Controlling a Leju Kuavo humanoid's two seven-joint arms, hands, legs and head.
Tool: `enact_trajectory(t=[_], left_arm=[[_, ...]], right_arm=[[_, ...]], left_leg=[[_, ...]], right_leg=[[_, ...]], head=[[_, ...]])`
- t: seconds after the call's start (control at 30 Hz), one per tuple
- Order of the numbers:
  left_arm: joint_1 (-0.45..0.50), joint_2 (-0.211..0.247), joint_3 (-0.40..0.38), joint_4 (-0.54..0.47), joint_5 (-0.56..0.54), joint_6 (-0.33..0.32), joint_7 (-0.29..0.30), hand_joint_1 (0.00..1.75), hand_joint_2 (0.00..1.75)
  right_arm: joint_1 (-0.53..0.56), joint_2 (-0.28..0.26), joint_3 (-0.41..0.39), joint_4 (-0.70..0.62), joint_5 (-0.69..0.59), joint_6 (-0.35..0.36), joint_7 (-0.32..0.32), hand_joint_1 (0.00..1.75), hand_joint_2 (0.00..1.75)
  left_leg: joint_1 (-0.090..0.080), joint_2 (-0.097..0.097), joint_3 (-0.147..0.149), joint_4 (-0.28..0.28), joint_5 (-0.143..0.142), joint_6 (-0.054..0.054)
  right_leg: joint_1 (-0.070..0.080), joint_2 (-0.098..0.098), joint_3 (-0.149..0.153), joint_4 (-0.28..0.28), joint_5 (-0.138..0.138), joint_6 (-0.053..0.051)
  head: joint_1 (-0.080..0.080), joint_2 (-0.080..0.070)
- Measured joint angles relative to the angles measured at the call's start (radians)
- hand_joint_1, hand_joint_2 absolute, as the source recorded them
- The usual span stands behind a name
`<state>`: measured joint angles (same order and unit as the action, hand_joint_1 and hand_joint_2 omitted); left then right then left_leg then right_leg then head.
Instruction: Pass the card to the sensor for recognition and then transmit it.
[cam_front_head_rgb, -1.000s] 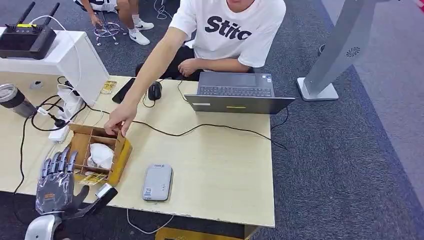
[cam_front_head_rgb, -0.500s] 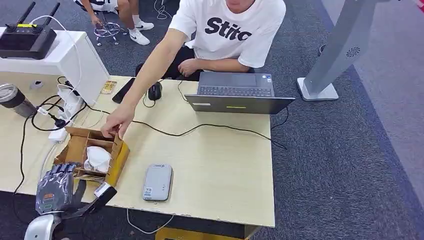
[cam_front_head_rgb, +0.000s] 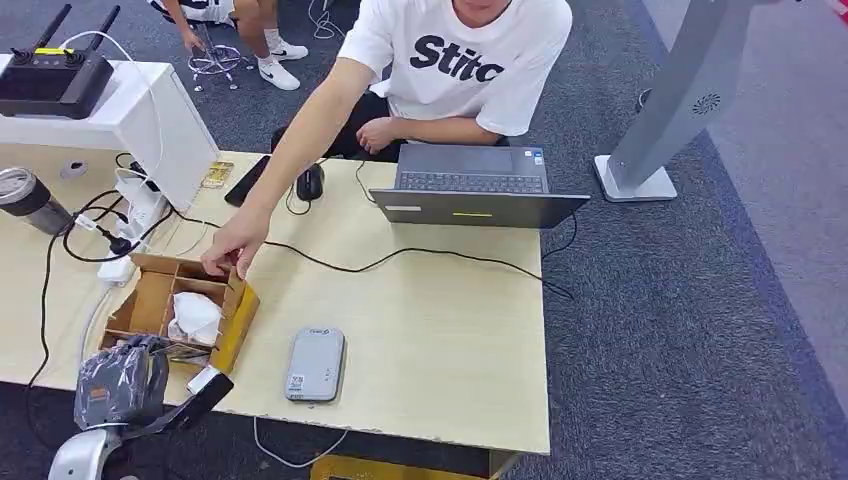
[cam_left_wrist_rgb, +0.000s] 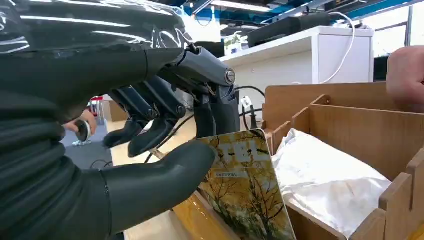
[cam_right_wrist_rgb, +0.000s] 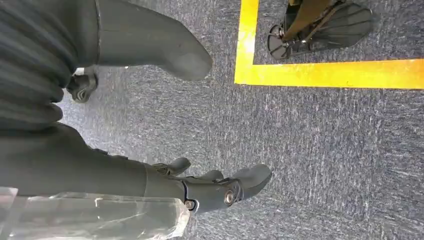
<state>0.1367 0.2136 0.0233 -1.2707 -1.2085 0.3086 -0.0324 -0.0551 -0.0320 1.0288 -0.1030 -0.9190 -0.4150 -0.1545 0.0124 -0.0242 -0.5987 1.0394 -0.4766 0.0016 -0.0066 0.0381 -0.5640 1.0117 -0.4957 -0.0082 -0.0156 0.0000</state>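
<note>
Left hand pinches card at cardboard box; person's hand on box rim; right hand empty, fingers apart.

Yellow tree-print card, tan wooden box, grey sensor, dark grey left hand

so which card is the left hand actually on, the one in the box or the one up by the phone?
The card in the wooden box, pinched by the left hand. The other card lies untouched near the phone.
</note>
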Motion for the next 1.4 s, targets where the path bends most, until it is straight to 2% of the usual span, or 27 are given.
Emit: enact_trajectory(t=[0.23, 0.33, 0.53, 0.67, 0.77, 0.87, 1.07, 1.27, 1.4], left_arm=[[0.002, 0.002, 0.000, -0.003, -0.008, 0.013, 0.008, 1.75, 1.75], [0.013, 0.023, 0.000, -0.044, 0.005, 0.016, 0.013, 1.75, 1.75], [0.021, 0.108, 0.039, -0.206, 0.057, 0.003, -0.001, 1.75, 1.75], [0.016, 0.183, 0.119, -0.319, 0.089, -0.018, -0.022, 1.75, 1.75], [0.010, 0.236, 0.176, -0.378, 0.111, -0.038, -0.033, 1.75, 1.75], [-0.016, 0.270, 0.219, -0.404, 0.116, -0.055, -0.036, 1.75, 1.75], [-0.040, 0.280, 0.229, -0.401, 0.077, -0.056, -0.035, 1.75, 1.75], [-0.025, 0.264, 0.227, -0.347, 0.045, -0.010, -0.030, 1.75, 1.75], [-0.012, 0.254, 0.227, -0.330, 0.045, -0.003, -0.030, 1.75, 1.75]], right_arm=[[0.000, 0.000, 0.003, 0.002, -0.011, 0.000, -0.003, 0.00, 1.75], [0.000, 0.000, 0.006, 0.004, -0.023, -0.001, -0.005, 0.00, 1.75], [0.000, 0.000, 0.014, 0.010, -0.048, -0.004, -0.014, 0.00, 1.75], [0.000, 0.000, 0.026, 0.010, -0.061, -0.004, -0.017, 0.00, 1.75], [0.000, 0.000, 0.031, 0.010, -0.066, -0.003, -0.016, 0.00, 1.75], [-0.001, 0.000, 0.037, 0.010, -0.068, -0.003, -0.012, 0.00, 1.75], [-0.007, 0.001, 0.053, 0.008, -0.072, 0.000, -0.011, 0.00, 1.75], [-0.009, 0.000, 0.066, 0.008, -0.077, -0.003, -0.016, 0.00, 1.75], [-0.008, 0.000, 0.074, 0.008, -0.081, -0.004, -0.006, 0.00, 1.75]], left_leg=[[0.000, 0.000, 0.000, 0.000, 0.000, 0.000], [0.000, 0.000, 0.000, 0.000, 0.000, 0.000], [0.001, 0.000, 0.000, 0.000, 0.000, 0.000], [0.001, 0.000, 0.000, 0.000, 0.001, -0.002], [0.002, 0.000, 0.000, 0.000, 0.001, -0.002], [0.002, -0.002, 0.000, 0.000, 0.002, -0.003], [0.001, -0.002, 0.000, 0.000, 0.002, -0.002], [0.001, -0.002, 0.000, 0.000, 0.002, -0.002], [0.001, -0.002, 0.000, 0.000, 0.002, -0.002]], right_leg=[[0.000, 0.000, 0.000, 0.000, 0.000, 0.000], [0.000, 0.000, 0.000, 0.000, 0.000, 0.000], [0.001, 0.000, 0.000, 0.000, 0.000, 0.000], [0.001, 0.000, 0.000, 0.000, 0.000, 0.000], [0.001, 0.000, 0.000, 0.001, 0.000, 0.000], [0.001, -0.001, 0.000, 0.001, 0.000, 0.000], [0.001, -0.001, 0.001, 0.000, 0.000, 0.000], [0.001, -0.001, 0.000, 0.000, 0.000, 0.000], [0.001, -0.001, 0.000, 0.000, 0.000, 0.000]], head=[[0.000, 0.000], [0.000, 0.000], [0.000, 0.000], [0.000, 0.000], [0.000, 0.000], [0.000, 0.000], [0.000, 0.000], [0.000, 0.000], [0.000, 0.000]])
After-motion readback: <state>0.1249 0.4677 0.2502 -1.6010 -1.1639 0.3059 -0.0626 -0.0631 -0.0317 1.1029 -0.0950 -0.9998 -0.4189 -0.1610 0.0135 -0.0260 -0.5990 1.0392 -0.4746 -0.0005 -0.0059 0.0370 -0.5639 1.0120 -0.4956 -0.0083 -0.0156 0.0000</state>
